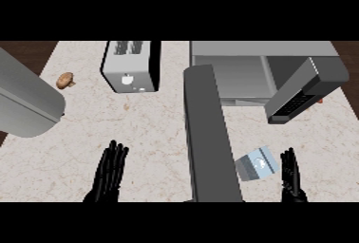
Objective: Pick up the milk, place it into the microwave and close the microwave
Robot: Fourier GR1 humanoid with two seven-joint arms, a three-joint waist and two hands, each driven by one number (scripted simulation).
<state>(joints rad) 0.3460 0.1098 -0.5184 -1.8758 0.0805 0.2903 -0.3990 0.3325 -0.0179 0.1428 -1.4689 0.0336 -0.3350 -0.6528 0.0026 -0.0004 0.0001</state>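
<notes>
Speckled counter (154, 128) with toaster (131, 66), microwave (266, 71), perhaps mushroom (65, 80).

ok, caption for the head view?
Open right hand beside milk carton, microwave door open, left hand resting.

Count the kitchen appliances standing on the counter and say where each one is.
2: the toaster at the upper left, and the microwave at the upper right, door open. Others may lie outside the view.

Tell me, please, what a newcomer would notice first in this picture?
The open grey microwave at the upper right, its long door swung out down the middle. Right of the door lies the small blue-white milk carton, close to the black right hand. A silver toaster stands at top.
</notes>
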